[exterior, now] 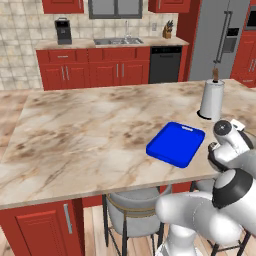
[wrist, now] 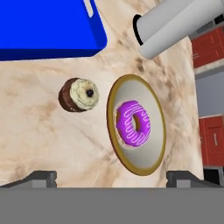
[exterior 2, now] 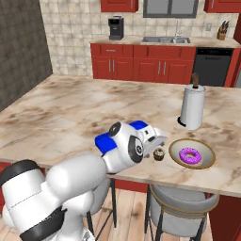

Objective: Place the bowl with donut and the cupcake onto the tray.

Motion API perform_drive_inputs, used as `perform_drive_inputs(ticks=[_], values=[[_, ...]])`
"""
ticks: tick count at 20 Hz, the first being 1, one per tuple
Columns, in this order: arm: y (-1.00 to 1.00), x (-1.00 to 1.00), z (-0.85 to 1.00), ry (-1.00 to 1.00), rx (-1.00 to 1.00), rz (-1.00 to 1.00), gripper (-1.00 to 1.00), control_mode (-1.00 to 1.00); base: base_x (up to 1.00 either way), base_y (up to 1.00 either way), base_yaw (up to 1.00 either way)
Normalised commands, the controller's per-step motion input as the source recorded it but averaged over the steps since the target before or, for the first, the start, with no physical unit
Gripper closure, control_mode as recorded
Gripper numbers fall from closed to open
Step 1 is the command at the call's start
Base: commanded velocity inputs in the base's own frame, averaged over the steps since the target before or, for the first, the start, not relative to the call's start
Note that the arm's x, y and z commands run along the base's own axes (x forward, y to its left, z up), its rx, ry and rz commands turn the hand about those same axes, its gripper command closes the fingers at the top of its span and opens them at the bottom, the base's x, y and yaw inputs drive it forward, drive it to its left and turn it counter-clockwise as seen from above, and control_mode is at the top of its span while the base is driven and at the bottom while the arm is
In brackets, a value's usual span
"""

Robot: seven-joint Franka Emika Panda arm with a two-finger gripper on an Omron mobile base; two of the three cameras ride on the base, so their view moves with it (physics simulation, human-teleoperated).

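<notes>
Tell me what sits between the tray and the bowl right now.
The cupcake stands on the counter between the tray and the bowl, touching neither, in the hand view; the right base view agrees.

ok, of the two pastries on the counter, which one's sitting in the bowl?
The donut, purple-frosted, lies inside the bowl. The cupcake stands on bare counter between bowl and blue tray.

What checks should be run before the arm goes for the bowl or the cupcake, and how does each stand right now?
1. Pincer open and holding nothing: ok.
2. Donut sitting inside the bowl: ok.
3. Cupcake upright on the counter, apart from the bowl: ok.
4. Tray bare, with room for both items: ok.
5. Paper towel roll stands apart from the bowl: ok.
6. Pincer centred over one target: not ok, it sits above both bowl and cupcake.
</notes>
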Motion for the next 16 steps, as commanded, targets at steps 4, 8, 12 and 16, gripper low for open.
perform_drive_inputs(ticks=[4,8,12,16], values=[[-0.19,0.12,-0.12,0.0,0.0,0.01,-1.0,-1.0,0.0,0.0,0.0],[-0.22,0.02,-0.21,0.0,0.0,0.0,-1.0,-1.0,0.0,0.0,0.0],[-0.21,0.03,-0.23,0.0,0.0,0.0,-1.0,-1.0,0.0,0.0,0.0],[-0.16,0.09,-0.22,0.0,0.0,0.0,-1.0,-1.0,0.0,0.0,0.0]])
